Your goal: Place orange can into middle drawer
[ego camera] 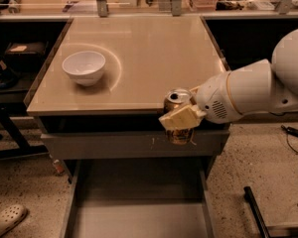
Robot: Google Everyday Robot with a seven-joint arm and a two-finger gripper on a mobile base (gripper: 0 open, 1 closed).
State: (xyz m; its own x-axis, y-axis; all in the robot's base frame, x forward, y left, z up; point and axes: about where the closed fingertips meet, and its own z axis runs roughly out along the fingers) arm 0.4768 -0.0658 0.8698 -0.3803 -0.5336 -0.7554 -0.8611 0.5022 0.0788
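My gripper (181, 117) is shut on the orange can (177, 101), a small golden-orange can with a silver pull-tab top. It holds the can upright in the air at the front edge of the tan tabletop (139, 53), in front of the grey drawer front with white scratches (134, 144). The cream fingers (178, 118) cover the can's middle. Below, the middle drawer (139, 217) is pulled out and open, with a plain grey floor and thin side walls. My white arm (258, 90) comes in from the right.
A white bowl (84, 67) sits on the left of the tabletop. A dark bar (253, 209) and cables (295, 133) lie on the speckled floor at right. A pale shoe (7, 219) lies at bottom left. Dark shelving flanks the table.
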